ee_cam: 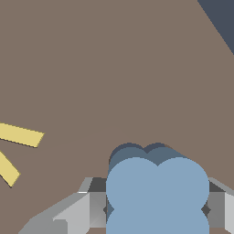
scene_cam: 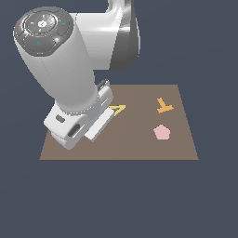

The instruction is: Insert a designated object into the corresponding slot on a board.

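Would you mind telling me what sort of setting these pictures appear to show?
Most likely a simulated shape-sorting workspace rather than a real room: a flat brown board floats on a featureless dark blue background, bearing plain-coloured pieces such as a pink pentagon and an orange Y-shaped piece.

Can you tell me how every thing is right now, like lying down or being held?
Blue clover piece: held between the gripper's fingers.
Gripper: shut on the blue clover piece.
Yellow arrow piece: lying flat on the board, partly behind the arm.
Orange Y piece: lying flush in its slot.
Pink pentagon: lying flush in its slot.
Board: lying flat; its clover hole is not visible.
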Controlling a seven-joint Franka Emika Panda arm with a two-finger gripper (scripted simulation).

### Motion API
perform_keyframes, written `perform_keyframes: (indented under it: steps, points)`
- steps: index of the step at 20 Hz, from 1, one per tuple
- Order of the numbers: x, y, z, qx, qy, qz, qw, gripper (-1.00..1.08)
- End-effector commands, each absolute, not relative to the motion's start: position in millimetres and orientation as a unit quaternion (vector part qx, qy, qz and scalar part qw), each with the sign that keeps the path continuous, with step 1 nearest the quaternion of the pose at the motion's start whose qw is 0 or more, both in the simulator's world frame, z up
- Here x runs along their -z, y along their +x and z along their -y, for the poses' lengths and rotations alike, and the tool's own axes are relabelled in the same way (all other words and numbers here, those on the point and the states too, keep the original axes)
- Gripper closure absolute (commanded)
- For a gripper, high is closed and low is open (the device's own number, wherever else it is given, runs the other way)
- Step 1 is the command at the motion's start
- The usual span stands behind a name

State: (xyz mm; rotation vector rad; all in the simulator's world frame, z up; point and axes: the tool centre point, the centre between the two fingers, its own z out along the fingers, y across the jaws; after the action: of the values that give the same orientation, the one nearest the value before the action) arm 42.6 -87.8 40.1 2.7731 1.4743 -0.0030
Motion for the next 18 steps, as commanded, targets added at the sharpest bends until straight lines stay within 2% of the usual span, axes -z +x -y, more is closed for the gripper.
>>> perform_keyframes:
  steps: [1,11,12,18]
  points:
    - [-40,42,88,0.001,0.882,-0.472,0.001,1.08]
    - [-30,42,88,0.001,0.882,-0.470,0.001,1.08]
    - [-30,42,88,0.001,0.882,-0.470,0.001,-0.92]
    - [-30,42,88,0.001,0.882,-0.470,0.001,-0.92]
